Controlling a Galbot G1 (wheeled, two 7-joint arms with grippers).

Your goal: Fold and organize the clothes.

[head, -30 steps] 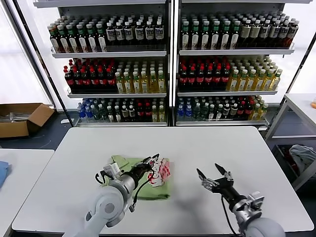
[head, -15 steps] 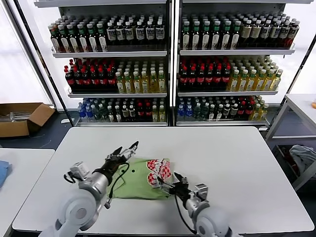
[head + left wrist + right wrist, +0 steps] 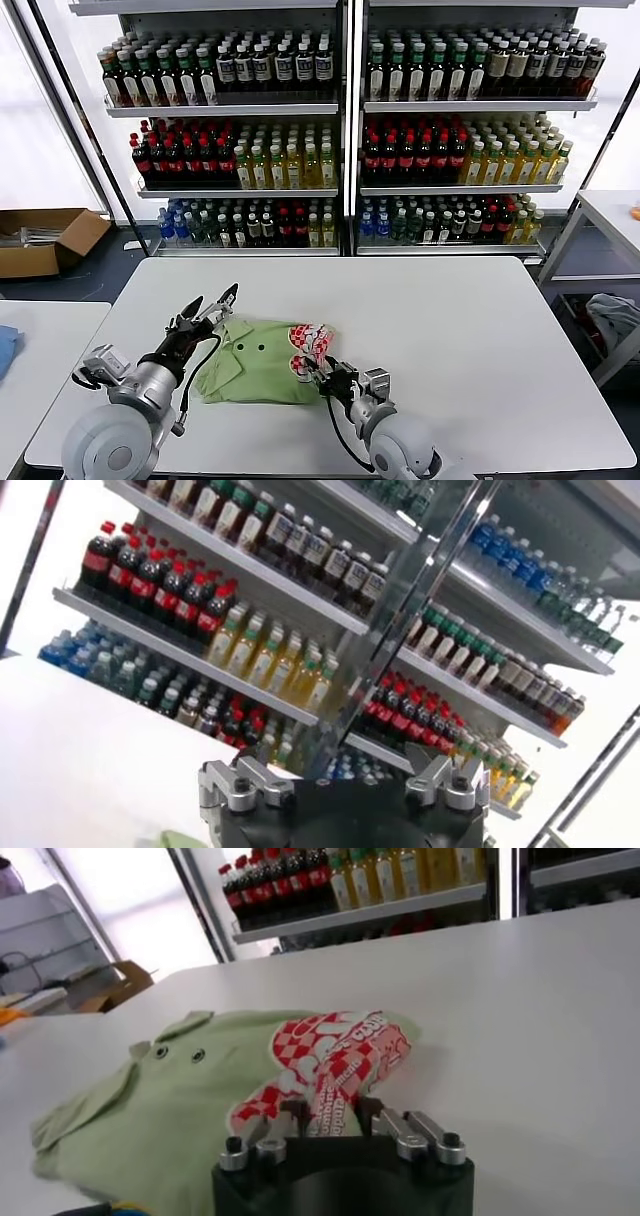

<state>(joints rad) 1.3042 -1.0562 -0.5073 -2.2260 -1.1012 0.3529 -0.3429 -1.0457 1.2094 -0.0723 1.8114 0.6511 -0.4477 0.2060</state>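
Observation:
The light green polo shirt (image 3: 250,368) lies partly folded on the white table (image 3: 460,310), collar toward my left, with its red-and-white patch (image 3: 310,345) bunched up at its right end. My right gripper (image 3: 320,370) is at that end. In the right wrist view the gripper (image 3: 332,1110) is closing on a raised fold of the patch (image 3: 335,1053), and the shirt (image 3: 170,1113) with its small dark buttons spreads beyond it. My left gripper (image 3: 210,300) is open and empty, high above the table beside the collar, clear of the cloth.
Tall shelves of bottles (image 3: 340,150) stand behind the table. A cardboard box (image 3: 45,240) sits on the floor at the left. A second table with a blue fabric piece (image 3: 5,350) is at the far left. A grey-white cloth bundle (image 3: 612,315) lies at the right.
My left gripper let go of the patch end and drew back left to the collar side. My right gripper moved left onto the shirt and is closing on the patch fold. The shirt shifted left.

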